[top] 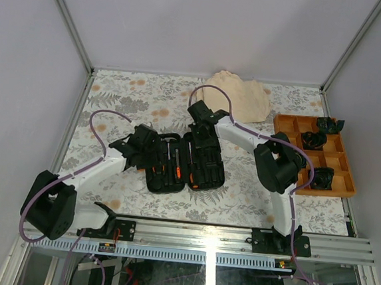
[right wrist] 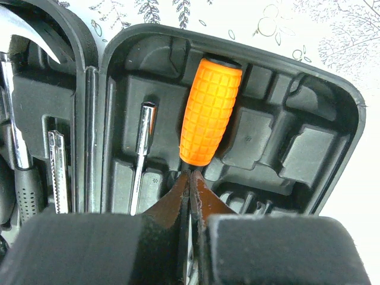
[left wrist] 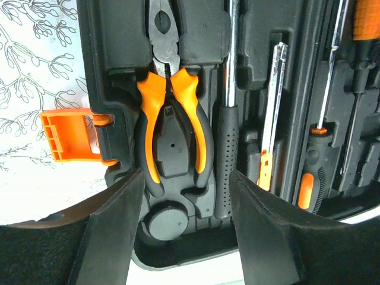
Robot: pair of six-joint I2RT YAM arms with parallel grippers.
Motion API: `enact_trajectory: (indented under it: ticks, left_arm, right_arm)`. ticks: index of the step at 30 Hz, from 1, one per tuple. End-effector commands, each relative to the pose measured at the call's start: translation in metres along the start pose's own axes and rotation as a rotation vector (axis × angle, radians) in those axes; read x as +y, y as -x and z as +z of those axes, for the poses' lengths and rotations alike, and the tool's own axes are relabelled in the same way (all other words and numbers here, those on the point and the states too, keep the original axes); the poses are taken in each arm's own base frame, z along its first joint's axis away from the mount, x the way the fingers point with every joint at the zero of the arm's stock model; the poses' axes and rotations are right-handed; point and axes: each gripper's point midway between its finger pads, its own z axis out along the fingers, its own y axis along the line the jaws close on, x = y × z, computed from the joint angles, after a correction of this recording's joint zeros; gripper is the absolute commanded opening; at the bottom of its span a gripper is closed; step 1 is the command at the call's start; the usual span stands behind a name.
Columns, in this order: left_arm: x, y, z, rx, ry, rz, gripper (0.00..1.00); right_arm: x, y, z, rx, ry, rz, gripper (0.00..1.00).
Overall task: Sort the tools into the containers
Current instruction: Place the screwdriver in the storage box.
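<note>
Pose, left gripper (left wrist: 185,196): lowered over case (left wrist: 113,47), fingers held apart either side of pliers (left wrist: 172,124).
Pose, right gripper (right wrist: 191,184): fingers pressed together at handle (right wrist: 211,110).
Materials: case black moulded plastic; handle orange, gridded.

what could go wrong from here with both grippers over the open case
1. The right gripper is shut at the very end of the orange handle; so slight a contact could slip or nudge it askew in the case.
2. The left gripper, open astride the pliers, might catch moulded plastic and drag the case.
3. Both arms work close together and could collide.
</note>
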Motion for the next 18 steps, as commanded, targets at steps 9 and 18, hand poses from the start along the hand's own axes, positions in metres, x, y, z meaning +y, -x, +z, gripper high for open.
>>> enact_trajectory:
  ticks: [9, 18]
  left_arm:
    - [0.000, 0.005, 0.012, -0.039, 0.013, -0.007, 0.56]
    - [0.002, 0.001, 0.014, -0.036, 0.013, -0.005, 0.53]
  right_arm:
    - [-0.035, -0.131, 0.040, 0.412, -0.225, -0.075, 0.00]
    - [-0.031, -0.164, 0.047, 0.466, -0.232, -0.071, 0.00]
